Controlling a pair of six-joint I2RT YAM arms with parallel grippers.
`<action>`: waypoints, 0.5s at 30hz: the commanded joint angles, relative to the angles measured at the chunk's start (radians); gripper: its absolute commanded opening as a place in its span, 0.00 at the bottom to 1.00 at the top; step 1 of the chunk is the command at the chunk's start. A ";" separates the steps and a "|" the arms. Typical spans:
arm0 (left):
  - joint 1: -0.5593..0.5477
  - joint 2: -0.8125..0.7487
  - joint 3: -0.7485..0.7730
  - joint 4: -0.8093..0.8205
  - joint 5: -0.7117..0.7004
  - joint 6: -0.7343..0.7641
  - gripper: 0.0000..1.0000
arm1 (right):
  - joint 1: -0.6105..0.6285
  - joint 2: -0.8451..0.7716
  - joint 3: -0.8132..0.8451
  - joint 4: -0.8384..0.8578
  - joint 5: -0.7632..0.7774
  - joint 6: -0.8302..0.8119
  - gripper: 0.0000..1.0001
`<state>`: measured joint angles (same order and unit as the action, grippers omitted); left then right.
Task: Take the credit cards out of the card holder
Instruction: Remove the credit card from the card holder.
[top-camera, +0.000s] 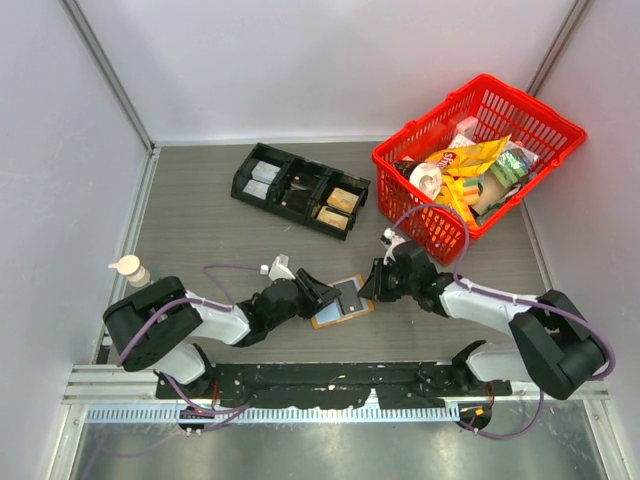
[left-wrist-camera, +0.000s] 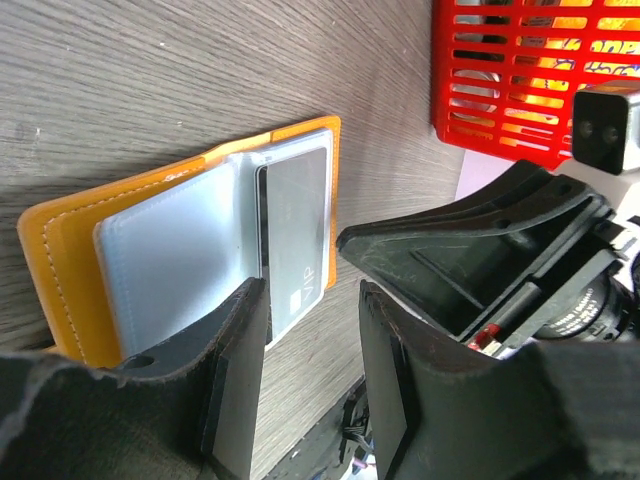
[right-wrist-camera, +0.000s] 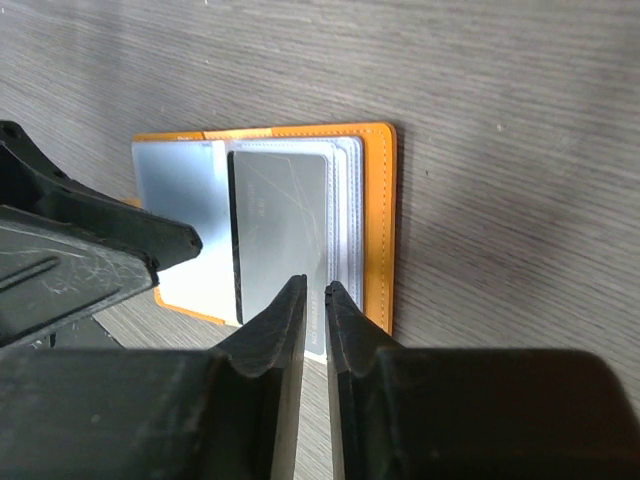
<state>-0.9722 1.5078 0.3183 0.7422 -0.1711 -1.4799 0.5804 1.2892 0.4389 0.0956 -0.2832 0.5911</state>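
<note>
The card holder (top-camera: 342, 301) lies open on the table between my two grippers, tan-orange with pale blue-grey panels (left-wrist-camera: 170, 250). A grey credit card (right-wrist-camera: 280, 230) rests on its right panel and lies within the holder's near edge (left-wrist-camera: 295, 230). My left gripper (top-camera: 322, 297) is open at the holder's left side, its fingers (left-wrist-camera: 305, 290) straddling the card's corner. My right gripper (top-camera: 372, 285) hovers at the holder's right side. Its fingers (right-wrist-camera: 315, 285) stand a narrow slit apart over the card's edge, with nothing between them.
A black compartment tray (top-camera: 300, 190) sits at the back centre. A red basket (top-camera: 535, 102) full of packets stands at the back right, close behind the right arm. A small bottle (top-camera: 130, 268) stands at the table's left edge.
</note>
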 joint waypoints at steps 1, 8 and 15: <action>0.001 -0.001 0.019 -0.027 0.001 0.027 0.45 | -0.001 -0.033 0.055 -0.005 0.045 -0.025 0.19; 0.003 -0.018 0.031 -0.063 0.002 0.043 0.45 | -0.001 0.036 0.061 0.026 0.029 -0.043 0.19; 0.001 -0.001 0.051 -0.064 0.022 0.050 0.45 | -0.001 0.097 0.008 0.073 -0.037 -0.017 0.15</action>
<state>-0.9722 1.5078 0.3332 0.6735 -0.1608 -1.4548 0.5804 1.3560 0.4713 0.1188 -0.2779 0.5648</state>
